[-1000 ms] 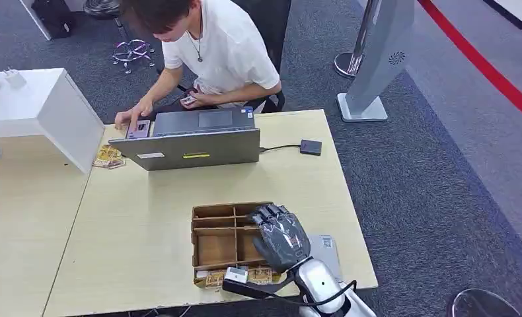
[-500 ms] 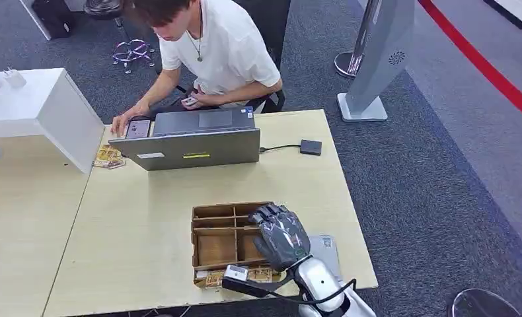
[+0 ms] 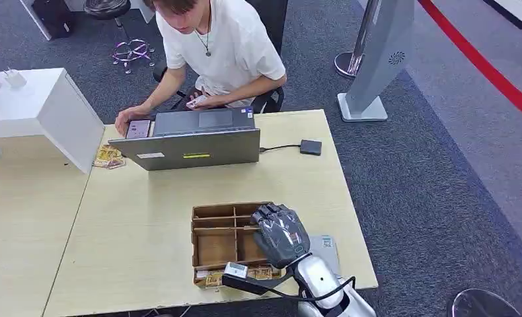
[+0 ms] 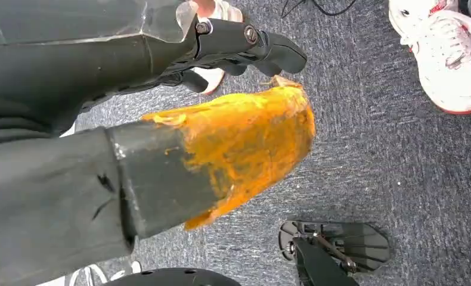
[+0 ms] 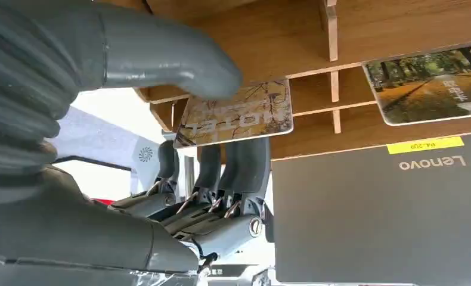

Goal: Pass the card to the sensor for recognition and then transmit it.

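My right hand (image 3: 281, 234) hovers over the right side of the wooden divided box (image 3: 219, 241) near the table's front edge. In the right wrist view a card printed HOTEL (image 5: 236, 113) lies across a divider of the box (image 5: 293, 42), pinched between my thumb (image 5: 161, 56) and my darker fingers (image 5: 245, 161). A second card (image 5: 430, 83) lies in a neighbouring compartment. The small black sensor (image 3: 310, 146) sits at the table's far right, wired to the laptop (image 3: 192, 148). My left hand (image 4: 245, 44) hangs over the carpet with nothing in it.
A person sits behind the open laptop, one hand by a phone (image 3: 138, 128). A flat grey device with a QR-code sticker lies right of the box. Loose cards (image 3: 108, 156) lie at the far left beside a white cabinet (image 3: 40, 109). A grey stand (image 3: 377, 59) rises on the carpet.
My right hand has stayed over the box, shifting only slightly. The person behind the laptop has sat up and leaned a little to the right.
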You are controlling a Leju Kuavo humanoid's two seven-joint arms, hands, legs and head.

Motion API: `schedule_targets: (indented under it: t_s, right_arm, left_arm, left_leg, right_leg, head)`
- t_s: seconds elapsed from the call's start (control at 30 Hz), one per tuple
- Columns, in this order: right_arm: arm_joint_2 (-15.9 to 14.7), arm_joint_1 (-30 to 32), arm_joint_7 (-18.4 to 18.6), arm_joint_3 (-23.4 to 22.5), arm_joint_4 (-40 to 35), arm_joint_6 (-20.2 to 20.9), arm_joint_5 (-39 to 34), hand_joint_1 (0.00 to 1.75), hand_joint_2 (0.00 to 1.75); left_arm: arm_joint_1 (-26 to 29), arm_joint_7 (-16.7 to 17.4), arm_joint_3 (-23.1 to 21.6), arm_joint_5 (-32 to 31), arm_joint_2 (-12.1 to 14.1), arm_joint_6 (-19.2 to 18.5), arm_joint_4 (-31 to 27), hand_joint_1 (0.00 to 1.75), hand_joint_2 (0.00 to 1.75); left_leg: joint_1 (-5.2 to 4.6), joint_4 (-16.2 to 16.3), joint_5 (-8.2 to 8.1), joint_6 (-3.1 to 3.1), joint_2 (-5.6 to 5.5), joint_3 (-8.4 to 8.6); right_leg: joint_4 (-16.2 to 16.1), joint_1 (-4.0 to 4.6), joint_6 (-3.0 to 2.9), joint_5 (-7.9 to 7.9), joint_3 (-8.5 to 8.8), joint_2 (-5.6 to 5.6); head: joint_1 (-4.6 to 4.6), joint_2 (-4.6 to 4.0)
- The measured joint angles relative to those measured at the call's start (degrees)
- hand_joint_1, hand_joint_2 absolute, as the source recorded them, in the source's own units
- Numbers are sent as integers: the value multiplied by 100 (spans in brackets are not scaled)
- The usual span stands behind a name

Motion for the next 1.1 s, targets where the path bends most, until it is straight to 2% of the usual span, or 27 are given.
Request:
schedule_targets:
  t_s: [0.1, 0.2, 0.23, 0.73, 1.1]
  right_arm:
    - [13, -10, 11, 0, 26, 11, 0, 136, 175]
    - [22, -18, 33, 0, 33, 15, -9, 159, 175]
    - [22, -22, 33, 0, 39, 15, -11, 175, 175]
    - [35, 6, 31, -13, -4, -151, -24, 175, 175]
    - [35, 185, -44, -74, -549, -330, 24, 175, 175]
  left_arm:
    - [-1, 0, -2, 0, 0, 2, 0, 0, 0]
    - [-1, 0, -2, 0, 0, 2, 0, 0, 0]
    - [-1, 0, -2, 0, 0, 2, 0, 0, 0]
    - [0, 0, -2, 0, -2, 2, 0, 0, 0]
    - [5, -20, -2, 24, 0, 17, 0, 0, 0]
  left_leg:
    - [0, 0, 0, 0, 0, 0]
    - [0, 0, 0, 0, 0, 0]
    - [0, 0, 0, 0, 0, 0]
    - [0, 0, 0, 0, 0, 0]
    - [0, 0, 0, 0, 1, 0]
  right_leg:
    - [0, 0, 0, 0, 0, 0]
    - [0, 0, 0, 0, 0, 0]
    - [0, 0, 0, 0, 0, 0]
    - [0, 0, 0, 0, -1, 0]
    - [0, 0, 0, 0, -2, 0]
  head:
    - [0, 0]
    - [0, 0]
    - [0, 0]
    - [0, 0]
    - [0, 0]
